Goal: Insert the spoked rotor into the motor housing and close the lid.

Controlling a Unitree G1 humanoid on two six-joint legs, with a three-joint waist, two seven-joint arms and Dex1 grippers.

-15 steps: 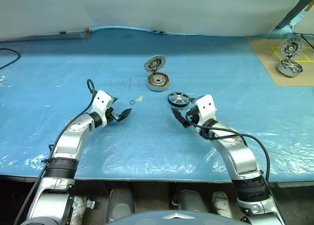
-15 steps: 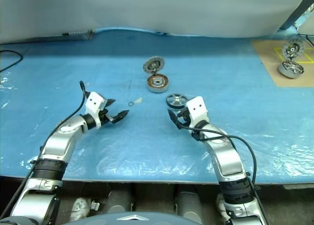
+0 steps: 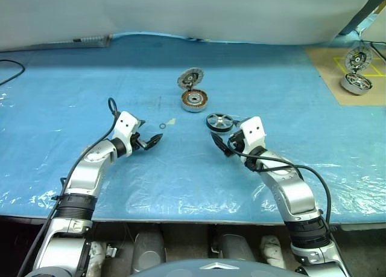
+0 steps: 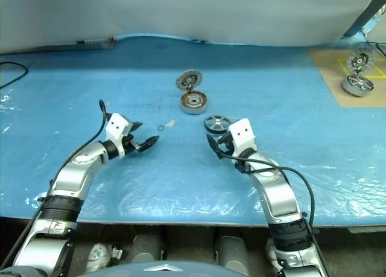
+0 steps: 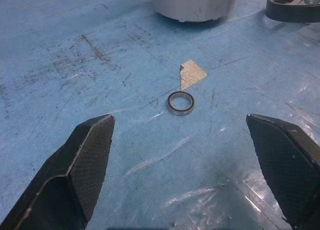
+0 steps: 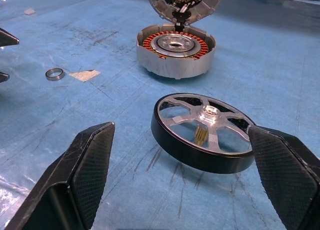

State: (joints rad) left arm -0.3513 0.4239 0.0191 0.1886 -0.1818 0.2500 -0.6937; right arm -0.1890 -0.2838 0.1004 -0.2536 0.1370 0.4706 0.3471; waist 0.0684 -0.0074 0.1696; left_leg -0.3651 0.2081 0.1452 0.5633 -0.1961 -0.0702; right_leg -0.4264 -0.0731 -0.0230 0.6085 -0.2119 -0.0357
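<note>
Covering the whole work area is a blue plastic sheet on the surface [image 3: 72,78], wrinkled toward the near edge, scuffed around the middle.

Left arm comes in from 7 o'clock, right arm from 5 o'clock. Left end effector [image 3: 151,142] is released, fingers [image 5: 90,155] spread wide with nothing between them, aimed toward 2 o'clock. Right end effector [image 3: 221,143] is also released, fingers [image 6: 87,165] wide apart, empty, aimed toward 11 o'clock, with the spoked rotor just ahead of its tips.

Motor housing [image 3: 194,100] sits near centre of the surface, at 12 o'clock from the gap between the two end effectors. Copper windings and silver hub are exposed. Lid [image 3: 190,79] stands tilted up, open, hinged at the housing's far rim at 12 o'clock.

Spoked rotor [image 3: 219,121] lies flat on the sheet at 4 o'clock from the housing, close but apart. Not inserted yet; black rim, silver spokes up.

Second motor assembly [image 3: 356,82] sits at far 2 o'clock on a brown board [image 3: 329,69] with yellow markings, well apart from everything else.

Small metal ring [image 5: 180,102] lies at 8 o'clock from the housing, directly ahead of the left end effector, beside a scrap of tape [image 5: 191,73].
</note>
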